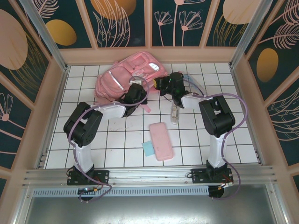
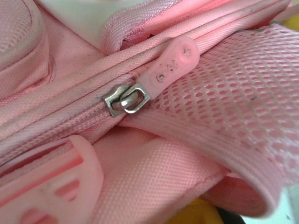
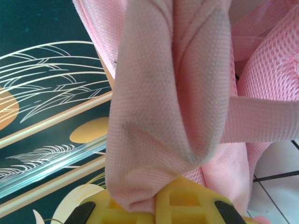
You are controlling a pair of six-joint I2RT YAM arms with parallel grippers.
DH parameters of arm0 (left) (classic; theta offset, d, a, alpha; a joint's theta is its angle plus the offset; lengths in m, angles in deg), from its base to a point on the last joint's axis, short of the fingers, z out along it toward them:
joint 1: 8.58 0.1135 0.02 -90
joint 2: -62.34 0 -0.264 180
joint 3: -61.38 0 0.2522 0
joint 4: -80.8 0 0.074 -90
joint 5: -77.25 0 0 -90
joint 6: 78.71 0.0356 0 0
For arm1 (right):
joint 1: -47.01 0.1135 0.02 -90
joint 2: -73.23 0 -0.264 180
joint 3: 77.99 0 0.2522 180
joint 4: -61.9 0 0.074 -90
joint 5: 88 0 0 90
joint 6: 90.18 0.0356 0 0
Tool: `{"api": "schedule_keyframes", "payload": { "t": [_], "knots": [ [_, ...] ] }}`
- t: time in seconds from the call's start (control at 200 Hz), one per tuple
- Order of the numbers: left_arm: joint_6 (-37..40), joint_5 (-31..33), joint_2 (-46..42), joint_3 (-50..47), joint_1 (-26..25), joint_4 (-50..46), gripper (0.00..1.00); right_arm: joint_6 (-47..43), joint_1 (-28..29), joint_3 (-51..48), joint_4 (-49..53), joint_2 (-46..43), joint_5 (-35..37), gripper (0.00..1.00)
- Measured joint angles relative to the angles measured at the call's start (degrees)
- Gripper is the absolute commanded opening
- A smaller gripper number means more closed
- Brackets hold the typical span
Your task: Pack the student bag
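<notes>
The student bag (image 1: 124, 74), a large soft pink backpack with whitish stripes, lies at the back of the tiled table. My left gripper (image 1: 138, 92) is pressed against its near edge. In the left wrist view pink mesh lies beside the metal zipper slider (image 2: 126, 100) and its pink pull tab (image 2: 173, 65). My right gripper (image 1: 160, 83) is at the bag's right side, with its yellow jaws shut on a bunched fold of pink fabric (image 3: 159, 107).
A flat pink pencil case (image 1: 161, 140) lies in the middle of the table with a small blue piece (image 1: 148, 148) at its left. A whitish pen-like item (image 1: 174, 113) lies under the right arm. Patterned walls close in the back and sides.
</notes>
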Motion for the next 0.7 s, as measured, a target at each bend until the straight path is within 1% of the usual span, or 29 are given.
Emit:
{"api": "schedule_keyframes", "payload": {
  "t": [0.125,0.235,0.44,0.7],
  "knots": [
    [-0.09,-1.86,-3.04,-0.26,0.02,-4.70,0.00,-2.89,-0.48,-0.02,0.61,0.00,-0.87,0.00],
    [0.04,-2.67,-5.35,1.14,0.02,-12.09,0.00,-7.56,-1.31,0.00,2.84,0.00,-2.27,0.00],
    [1.79,-3.78,-6.05,2.36,0.55,-22.14,0.00,-15.39,-2.21,0.02,6.54,-0.02,-4.17,0.00],
    [5.70,-2.51,-6.25,2.10,2.62,-27.50,0.00,-19.19,-3.50,0.02,8.74,-0.02,-5.51,0.00]
  ]
}}
